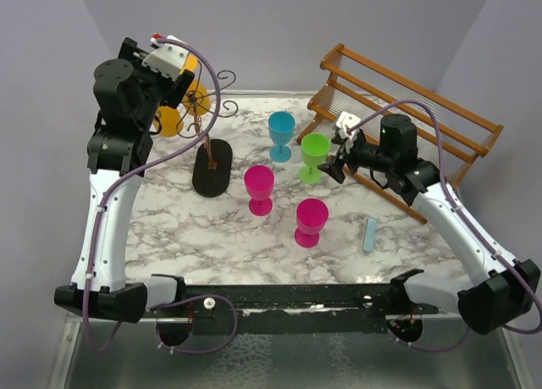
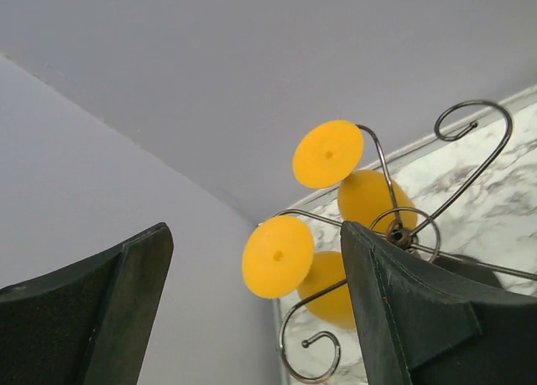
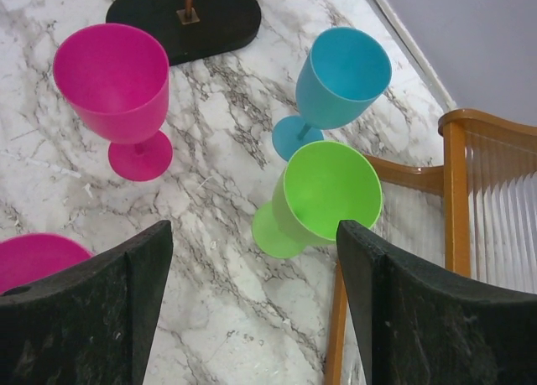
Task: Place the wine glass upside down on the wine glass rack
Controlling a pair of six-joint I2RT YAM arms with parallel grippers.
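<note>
The wine glass rack (image 1: 212, 167), a dark wire tree on a black oval base, stands at the back left. Two yellow wine glasses (image 2: 278, 256) (image 2: 328, 153) hang upside down in its curled arms (image 2: 399, 234), feet upward. My left gripper (image 2: 256, 318) is raised beside them, open and apart from the nearer yellow glass, with nothing between its fingers. My right gripper (image 3: 252, 318) is open and empty just to the right of the upright green wine glass (image 3: 327, 192) (image 1: 314, 152). A blue glass (image 1: 281, 130) and two magenta glasses (image 1: 259, 186) (image 1: 311, 219) stand upright mid-table.
A large brown wooden slatted rack (image 1: 406, 109) stands at the back right, right behind the green glass and my right gripper (image 1: 339, 156). A small light-blue object (image 1: 369, 234) lies on the marble table near the right arm. The wall corner is close behind the wire tree.
</note>
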